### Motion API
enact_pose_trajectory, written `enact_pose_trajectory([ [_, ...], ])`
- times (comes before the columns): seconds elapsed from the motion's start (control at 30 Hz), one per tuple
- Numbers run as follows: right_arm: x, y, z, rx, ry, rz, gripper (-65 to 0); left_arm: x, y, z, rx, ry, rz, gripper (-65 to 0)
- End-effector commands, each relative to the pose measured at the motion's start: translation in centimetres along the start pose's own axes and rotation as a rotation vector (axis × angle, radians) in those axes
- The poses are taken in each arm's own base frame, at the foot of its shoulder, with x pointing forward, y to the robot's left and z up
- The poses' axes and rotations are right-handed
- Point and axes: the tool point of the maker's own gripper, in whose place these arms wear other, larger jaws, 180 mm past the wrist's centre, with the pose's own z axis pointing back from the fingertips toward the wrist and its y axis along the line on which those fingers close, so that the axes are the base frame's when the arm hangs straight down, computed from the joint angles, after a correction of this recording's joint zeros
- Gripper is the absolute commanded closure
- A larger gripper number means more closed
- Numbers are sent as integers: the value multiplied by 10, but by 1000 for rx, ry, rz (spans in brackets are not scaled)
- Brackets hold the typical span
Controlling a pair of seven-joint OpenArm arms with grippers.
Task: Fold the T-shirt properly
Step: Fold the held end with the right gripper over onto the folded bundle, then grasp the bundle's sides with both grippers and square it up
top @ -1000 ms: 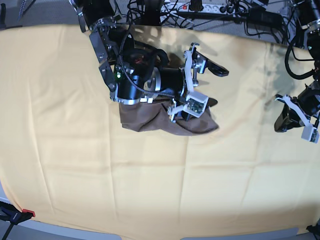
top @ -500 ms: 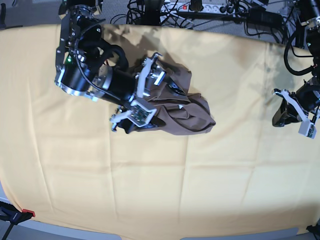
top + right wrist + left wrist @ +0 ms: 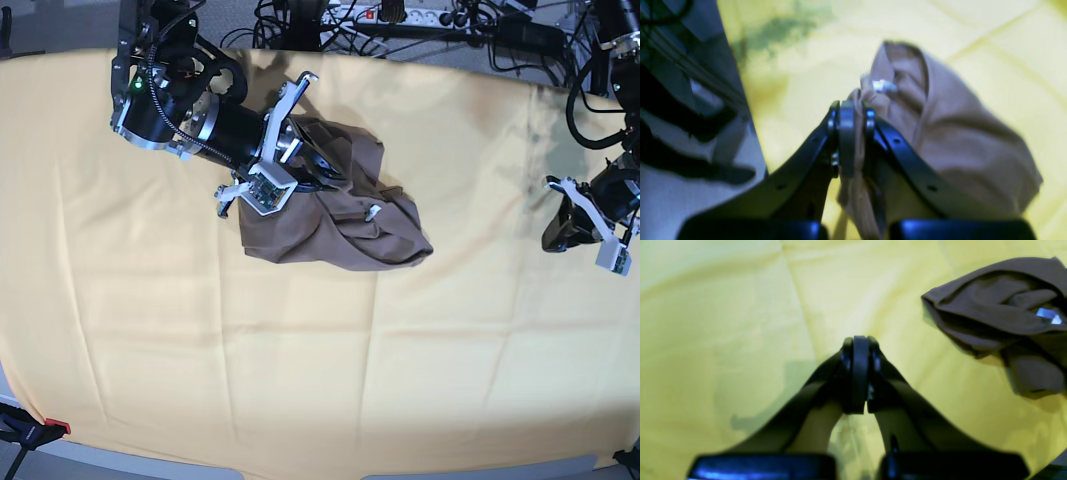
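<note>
T-shirt: brown, bunched and creased in a loose heap, lay on the yellow cloth a little far of the middle, slightly left of centre in the base view. No end lifted.

Right gripper: reached in from the far left, jaws drawn narrow with nothing between them; the fabric spread right of and beyond the fingers. Small shiny metal piece seen just beyond the fingertips, nature unclear.

Left gripper: hung over bare yellow cloth at the right edge of the scene, well apart from the T-shirt; jaws pressed together, nothing between them.

Yellow cloth: covered the whole work surface, marked by straight crease lines.

Cables and power strip: lay along the far edge, off the cloth.

Clamp: black with orange tip, sat at the near left corner.
</note>
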Motion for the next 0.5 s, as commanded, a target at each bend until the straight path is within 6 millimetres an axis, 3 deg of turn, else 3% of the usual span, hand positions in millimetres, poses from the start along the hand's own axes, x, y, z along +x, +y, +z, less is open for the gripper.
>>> enact_pose_trajectory([
  [0.0, 23, 12, -2, 44, -99, 14, 0, 17, 1, 6, -3, -51, -20, 0],
  [0.13, 29, 52, -19, 166, -107, 50, 0, 20, -4, 6, -32, -71, -3, 0],
  [0.27, 22, 82, -45, 219, -53, 101, 0, 21, -5, 6, -38, -73, 0, 0],
  [0.47, 16, 80, -71, 228, -26, 123, 0, 22, -9, 6, -58, -80, 10, 0],
])
